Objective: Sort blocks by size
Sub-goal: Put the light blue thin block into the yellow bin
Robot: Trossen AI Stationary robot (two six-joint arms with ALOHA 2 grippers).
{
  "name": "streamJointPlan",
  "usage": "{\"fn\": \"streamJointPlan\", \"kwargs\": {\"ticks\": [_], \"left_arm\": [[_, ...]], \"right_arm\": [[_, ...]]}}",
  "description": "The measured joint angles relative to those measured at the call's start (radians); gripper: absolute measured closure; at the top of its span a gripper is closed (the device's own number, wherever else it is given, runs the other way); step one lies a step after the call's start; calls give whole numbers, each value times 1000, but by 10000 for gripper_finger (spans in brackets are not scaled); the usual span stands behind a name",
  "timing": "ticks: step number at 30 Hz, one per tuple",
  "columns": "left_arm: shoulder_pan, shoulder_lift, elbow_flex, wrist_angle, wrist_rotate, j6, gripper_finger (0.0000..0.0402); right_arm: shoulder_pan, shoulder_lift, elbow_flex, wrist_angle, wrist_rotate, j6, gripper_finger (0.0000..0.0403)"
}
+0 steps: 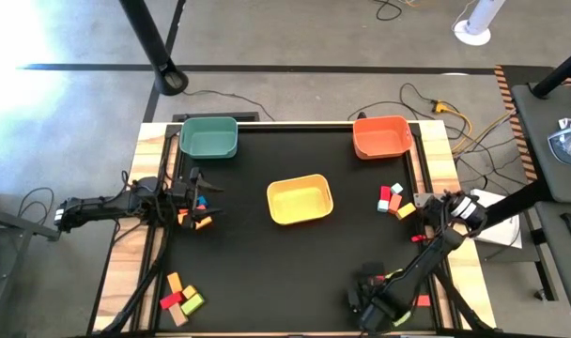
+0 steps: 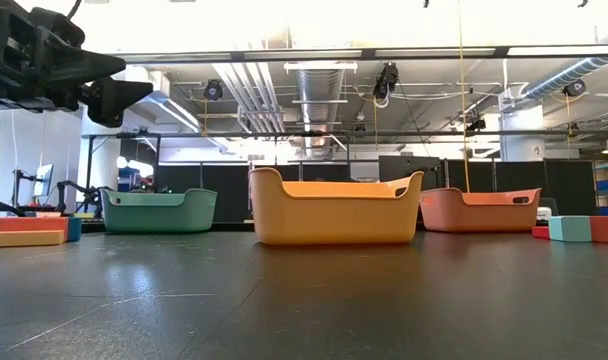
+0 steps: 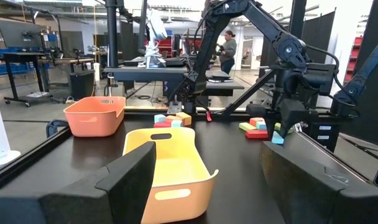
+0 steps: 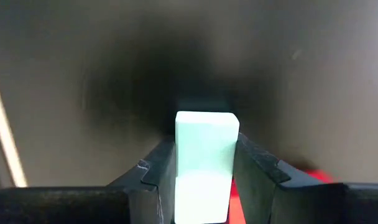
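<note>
1. With the right gripper (image 4: 206, 173), clamped a pale green block (image 4: 206, 140) between both fingers, by 2 flat opposite faces.
2. Found that block near the front right corner of the table, low over the dark mat (image 1: 267, 272); could not tell whether touching it.
3. Judged it light, rigid and smooth-sided: likely to take a firm squeeze, apt to slip if pinched near an edge, so best held across the middle of its faces.
4. Saw a red block (image 1: 423, 301) just beside it, loose blocks (image 1: 393, 199) near the right edge, and a front-left pile (image 1: 180, 296).
5. With the left gripper (image 1: 196, 195), hovered spread wide and empty above a small left-hand cluster (image 1: 201, 221).
6. Counted 3 containers: green bin (image 1: 208, 136), yellow bin (image 1: 300, 199), orange bin (image 1: 381, 136); saw no blocks in any.
</note>
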Motion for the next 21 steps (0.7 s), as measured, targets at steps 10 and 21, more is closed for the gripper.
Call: {"fn": "streamJointPlan", "kwargs": {"ticks": [10, 21], "left_arm": [[0, 0, 0, 0, 0, 0, 128], [0, 0, 0, 0, 0, 0, 128]], "right_arm": [[-91, 0, 122, -51, 46, -169, 283], [-301, 0, 347, -112, 259, -538, 282]]}}
